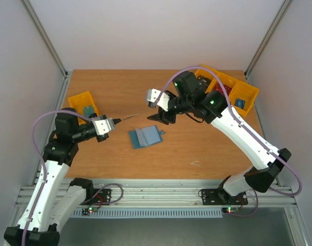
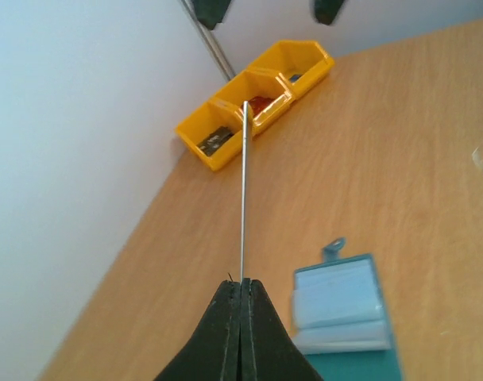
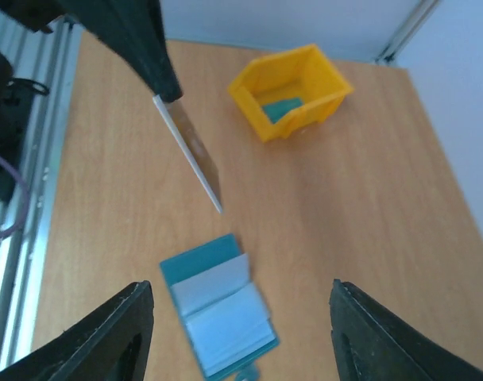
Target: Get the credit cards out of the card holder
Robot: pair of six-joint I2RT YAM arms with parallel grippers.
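Observation:
The teal-blue card holder (image 1: 144, 137) lies open on the wooden table, its pale blue lining and slots up; it also shows in the left wrist view (image 2: 345, 309) and the right wrist view (image 3: 218, 313). My left gripper (image 1: 114, 122) (image 2: 241, 282) is shut on a thin greyish card (image 1: 127, 119) (image 2: 243, 198), held edge-on in the air to the left of the holder. The card also shows in the right wrist view (image 3: 190, 151). My right gripper (image 1: 158, 117) (image 3: 237, 287) is open and empty, hovering above the holder's far side. No red card is in view.
A yellow bin (image 1: 83, 105) (image 3: 293, 91) holding a teal item stands at the left. A row of yellow bins (image 1: 228, 89) (image 2: 253, 103) with red and dark objects stands at the back right. Grey walls close the table's sides.

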